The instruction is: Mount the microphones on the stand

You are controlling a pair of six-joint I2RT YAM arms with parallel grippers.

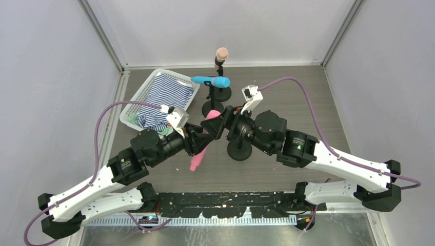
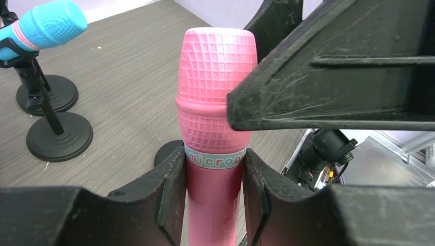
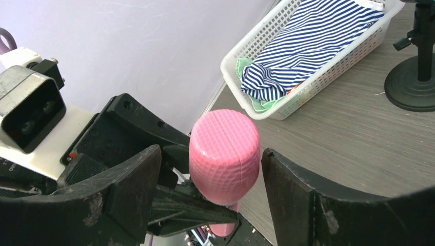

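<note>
The pink microphone (image 1: pixel 197 160) is held off the table, head up, by my left gripper (image 1: pixel 204 138), shut on its handle just under the lettered band (image 2: pixel 214 160). My right gripper (image 1: pixel 219 123) is open, its fingers (image 3: pixel 295 189) on either side of the pink head (image 3: pixel 224 154) with gaps on both sides. The peach microphone (image 1: pixel 221 53) stands upright in the far stand. The blue microphone (image 1: pixel 211 81) lies level in a stand (image 1: pixel 221 94); it also shows in the left wrist view (image 2: pixel 43 24). A third stand base (image 1: pixel 239 149) sits partly under my right arm.
A white basket (image 1: pixel 134 97) with striped cloth (image 3: pixel 308 48) stands at the back left. Two round black stand bases (image 2: pixel 59 136) sit close together behind the grippers. Grey walls close the table's sides and back.
</note>
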